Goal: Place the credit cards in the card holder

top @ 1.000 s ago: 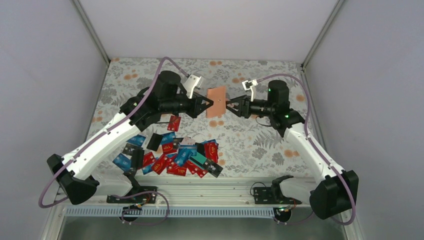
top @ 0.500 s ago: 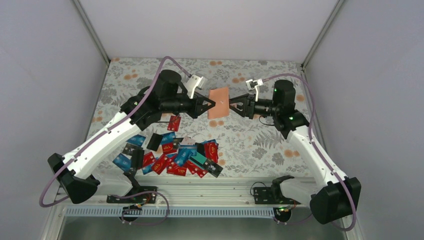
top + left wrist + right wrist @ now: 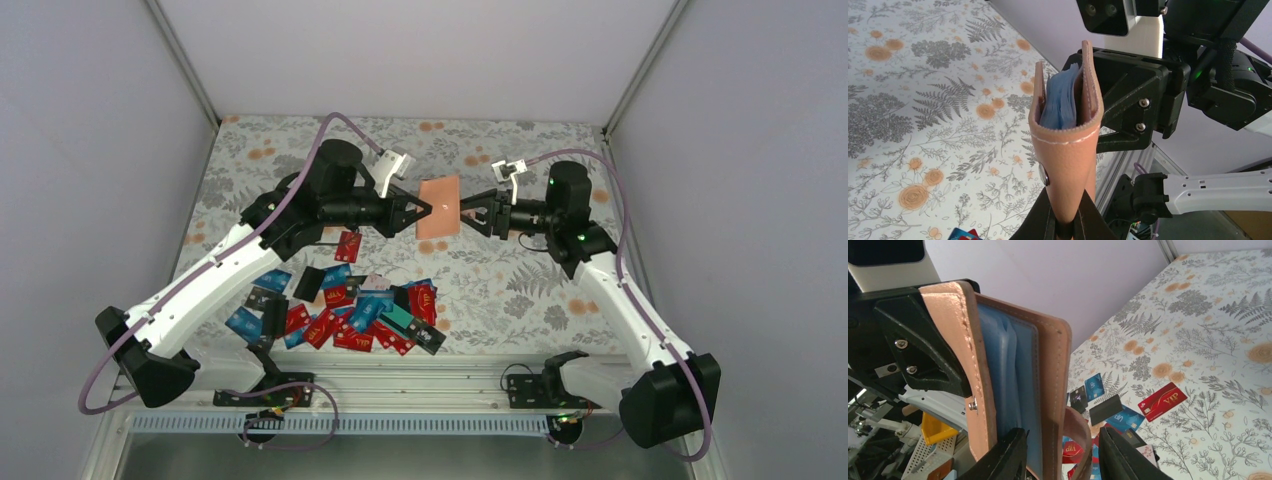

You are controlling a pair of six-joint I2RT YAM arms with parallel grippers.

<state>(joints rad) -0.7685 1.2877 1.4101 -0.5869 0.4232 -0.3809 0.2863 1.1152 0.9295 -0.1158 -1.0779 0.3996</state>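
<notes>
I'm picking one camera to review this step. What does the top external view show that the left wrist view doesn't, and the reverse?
Only top external: the full scatter of credit cards near the arm bases, and both whole arms. Only left wrist: the card holder's blue-grey lining, seen edge-on between its parted flaps. Both: the holder held above the floral table, left gripper clamped on one edge, right gripper at the opposite one.

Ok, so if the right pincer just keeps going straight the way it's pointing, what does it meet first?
The card holder, at once: one flap's edge sits between the fingers of the right pincer. Just behind it is the left pincer, shut on the holder.
</notes>
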